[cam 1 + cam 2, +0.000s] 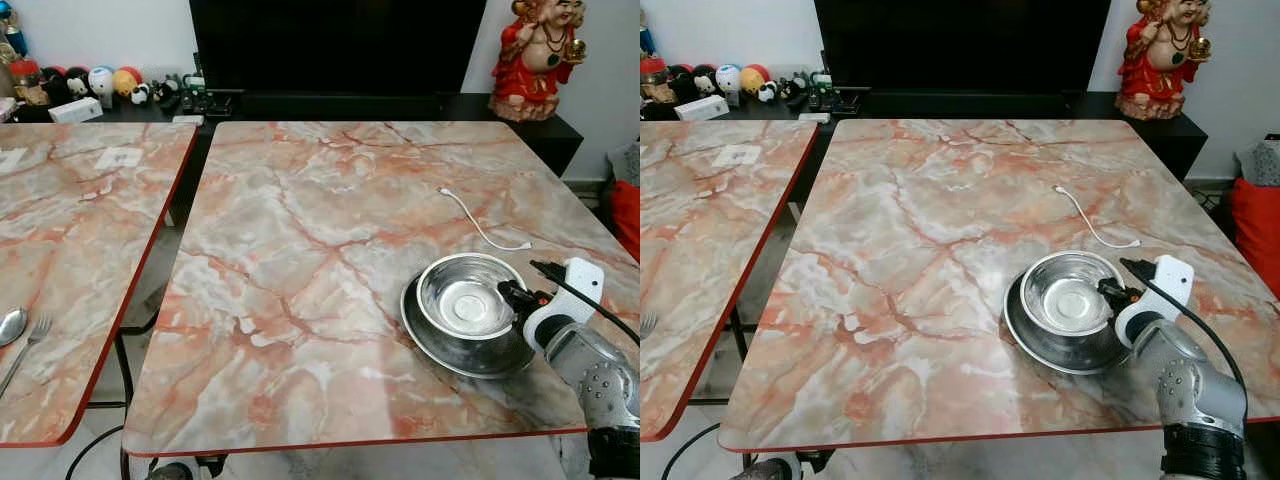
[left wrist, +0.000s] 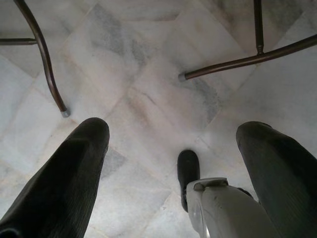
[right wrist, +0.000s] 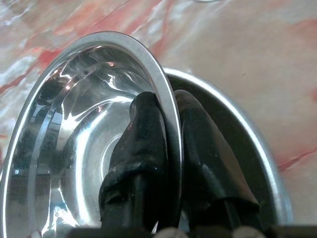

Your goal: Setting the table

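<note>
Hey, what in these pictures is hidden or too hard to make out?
- Spoon and fork: cut off by the left eye view's edge.
- Plate: mostly covered by the bowl that the right tool pinches.
- Shelf trinkets: too small to identify.
- Left tool: faces the floor.

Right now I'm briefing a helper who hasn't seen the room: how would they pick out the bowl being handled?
On the large pink-veined marble table, look to its near right corner. There a shiny round steel bowl sits inside a wider, shallower steel plate. The right gripper pinches its rim, one finger inside and one outside.
</note>
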Tool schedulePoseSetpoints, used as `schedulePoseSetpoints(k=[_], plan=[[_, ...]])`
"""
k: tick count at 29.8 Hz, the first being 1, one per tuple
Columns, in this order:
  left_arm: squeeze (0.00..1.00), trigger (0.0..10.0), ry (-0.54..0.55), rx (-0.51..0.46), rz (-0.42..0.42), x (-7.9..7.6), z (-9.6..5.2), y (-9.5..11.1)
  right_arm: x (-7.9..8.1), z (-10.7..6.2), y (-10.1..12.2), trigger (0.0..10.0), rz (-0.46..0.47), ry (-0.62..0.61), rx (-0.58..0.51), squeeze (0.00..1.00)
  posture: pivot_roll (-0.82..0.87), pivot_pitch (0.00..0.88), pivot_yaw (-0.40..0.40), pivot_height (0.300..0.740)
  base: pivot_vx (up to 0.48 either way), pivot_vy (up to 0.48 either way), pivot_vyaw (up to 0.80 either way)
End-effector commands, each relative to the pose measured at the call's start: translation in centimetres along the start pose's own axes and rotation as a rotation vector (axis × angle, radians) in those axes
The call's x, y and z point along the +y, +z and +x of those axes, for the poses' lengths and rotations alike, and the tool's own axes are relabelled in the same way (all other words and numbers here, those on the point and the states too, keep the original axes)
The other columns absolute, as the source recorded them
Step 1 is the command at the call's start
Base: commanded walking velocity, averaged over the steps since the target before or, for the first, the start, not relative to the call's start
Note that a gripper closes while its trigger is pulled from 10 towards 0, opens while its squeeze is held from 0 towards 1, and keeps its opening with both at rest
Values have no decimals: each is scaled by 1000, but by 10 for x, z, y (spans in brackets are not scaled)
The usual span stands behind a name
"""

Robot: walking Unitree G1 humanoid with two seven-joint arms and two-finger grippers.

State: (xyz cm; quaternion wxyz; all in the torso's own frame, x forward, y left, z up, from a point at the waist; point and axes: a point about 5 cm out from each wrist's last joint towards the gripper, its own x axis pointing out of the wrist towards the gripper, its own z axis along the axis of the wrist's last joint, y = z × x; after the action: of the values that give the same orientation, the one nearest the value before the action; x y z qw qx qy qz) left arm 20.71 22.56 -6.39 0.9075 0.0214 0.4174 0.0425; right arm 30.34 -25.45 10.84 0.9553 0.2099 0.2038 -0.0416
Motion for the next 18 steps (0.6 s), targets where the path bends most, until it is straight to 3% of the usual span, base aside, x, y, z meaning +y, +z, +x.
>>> schedulePoseSetpoints(k=[1,5,6,7,18], plan=[[0,10000,11,22,0,3,-1,-6,5,-1,6,10000,-5,20,-12,71,0,0,-48,740,0,0,0],[0,10000,12,20,-1,4,-2,-6,7,-1,6,10000,-5,33,-8,90,-1,0,-49,740,0,0,0],[0,10000,11,18,-1,3,-2,-6,8,-2,6,10000,-11,32,-7,333,-1,0,-49,740,0,0,0],[0,10000,10,17,-1,3,-1,-6,8,-2,5,10000,-13,32,-8,1000,-1,0,-49,740,0,0,0],[0,10000,10,15,-4,2,-1,-5,7,-3,7,10000,-49,14,-10,1000,-3,0,-49,740,0,0,0]])
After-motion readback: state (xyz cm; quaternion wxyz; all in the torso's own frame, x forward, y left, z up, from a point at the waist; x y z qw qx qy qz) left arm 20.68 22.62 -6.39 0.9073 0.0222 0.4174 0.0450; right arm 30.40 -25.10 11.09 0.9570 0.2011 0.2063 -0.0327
